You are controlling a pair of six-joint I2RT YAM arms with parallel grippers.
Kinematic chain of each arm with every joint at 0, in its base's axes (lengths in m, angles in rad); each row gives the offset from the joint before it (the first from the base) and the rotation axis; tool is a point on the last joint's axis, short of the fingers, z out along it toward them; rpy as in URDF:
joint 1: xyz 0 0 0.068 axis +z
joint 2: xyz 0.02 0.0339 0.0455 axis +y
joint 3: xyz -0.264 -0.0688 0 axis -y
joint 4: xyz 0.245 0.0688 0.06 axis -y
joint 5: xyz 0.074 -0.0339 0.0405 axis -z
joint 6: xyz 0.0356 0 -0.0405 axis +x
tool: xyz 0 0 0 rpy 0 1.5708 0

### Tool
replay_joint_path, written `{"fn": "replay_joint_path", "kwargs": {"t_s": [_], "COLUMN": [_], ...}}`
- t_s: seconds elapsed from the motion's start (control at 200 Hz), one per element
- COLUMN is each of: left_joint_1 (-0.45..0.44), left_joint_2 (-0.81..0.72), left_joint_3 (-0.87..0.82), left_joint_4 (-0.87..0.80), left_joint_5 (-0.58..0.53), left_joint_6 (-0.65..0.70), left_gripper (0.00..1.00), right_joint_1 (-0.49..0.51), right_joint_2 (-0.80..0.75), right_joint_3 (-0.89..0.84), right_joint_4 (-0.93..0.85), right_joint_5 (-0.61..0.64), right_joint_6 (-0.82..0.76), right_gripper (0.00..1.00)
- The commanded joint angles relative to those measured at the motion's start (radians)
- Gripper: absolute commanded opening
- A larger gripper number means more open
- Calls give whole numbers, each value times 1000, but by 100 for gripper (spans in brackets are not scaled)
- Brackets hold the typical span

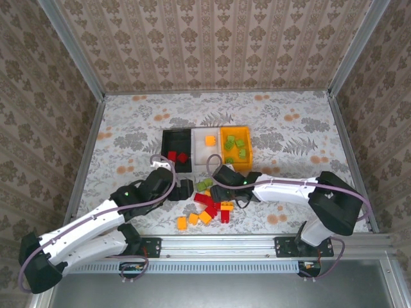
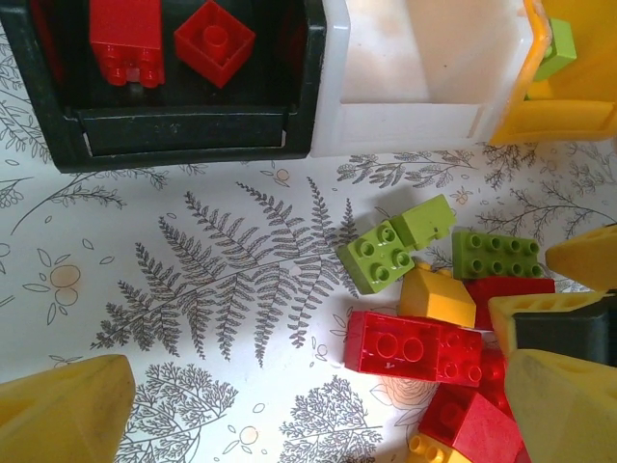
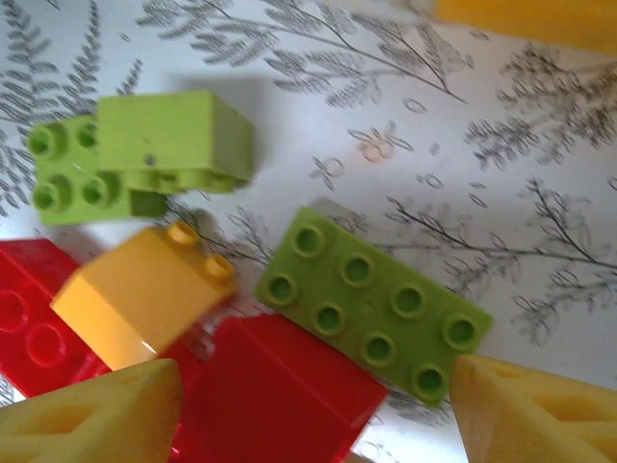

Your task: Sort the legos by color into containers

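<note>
The containers stand joined in a row: the black bin holds two red bricks, the white bin one orange brick, and the orange bin several green ones. Loose legos lie piled in front of them. My left gripper is open over the table, a long red brick lying near its right finger. My right gripper is open over the pile, its fingers either side of a red brick and a flat green plate, touching neither.
An orange-yellow brick and two green bricks lie just beyond the right gripper. More orange bricks sit near the front rail. Both grippers work close together at the pile. Patterned walls enclose the table.
</note>
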Motion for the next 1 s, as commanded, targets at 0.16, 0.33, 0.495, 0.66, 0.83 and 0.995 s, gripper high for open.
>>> {"fn": "replay_joint_path", "kwargs": {"t_s": [0.16, 0.33, 0.495, 0.66, 0.83, 0.995], "left_joint_1": [4, 14, 19, 31, 37, 44], "left_joint_2": [-27, -32, -39, -38, -42, -57], "left_joint_3": [-23, -40, -47, -44, -42, -33], "left_joint_4": [-28, -24, -24, -34, -34, -53], "left_joint_5": [-28, -22, -22, -16, -12, -21], "left_joint_6": [-16, -19, -22, -17, -17, -16], "left_gripper": [100, 100, 100, 100, 100, 100], "right_joint_1": [3, -21, -28, -29, -29, -32], "right_joint_2": [18, -3, -21, 9, -12, -72], "right_joint_3": [-1, -21, -29, -24, -35, -9], "right_joint_4": [-111, -119, -98, -103, -108, -121], "right_joint_5": [123, 128, 95, 43, 53, 68], "right_joint_6": [62, 60, 52, 64, 62, 15], "right_gripper": [66, 58, 55, 58, 54, 39]}}
